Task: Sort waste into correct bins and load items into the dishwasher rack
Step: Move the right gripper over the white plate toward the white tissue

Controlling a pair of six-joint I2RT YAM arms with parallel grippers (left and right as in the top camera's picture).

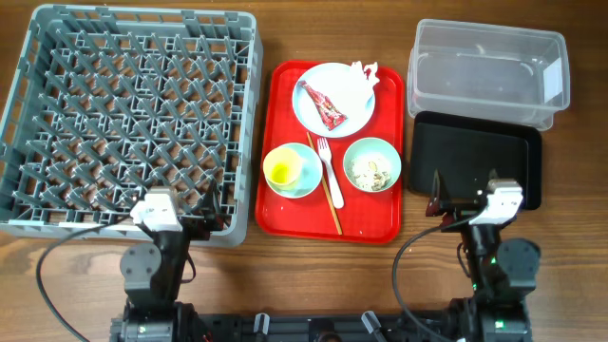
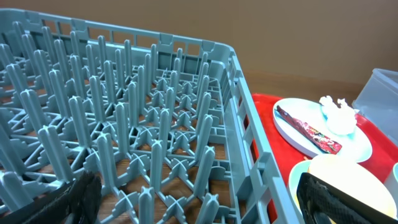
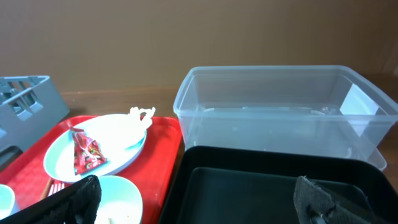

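Left gripper [image 2: 199,202] (spread, empty) hangs left of red serving tray [image 1: 285,214], right gripper [image 3: 196,199], also spread, right of it; wrapper [image 1: 323,104], napkin [image 1: 364,76] on tray's plate [image 1: 332,81]. Risk: flat wrapper slips pinch, plate skids.

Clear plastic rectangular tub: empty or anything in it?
Empty. The clear plastic rectangular tub shows only bare floor overhead and from the right wrist; the red crinkled wrapper lies on the round pale blue plate.

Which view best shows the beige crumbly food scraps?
Overhead: the beige crumbly food scraps lie unobstructed inside the pale green bowl. Right wrist shows part of the bowl, scraps indistinct; left wrist shows none.
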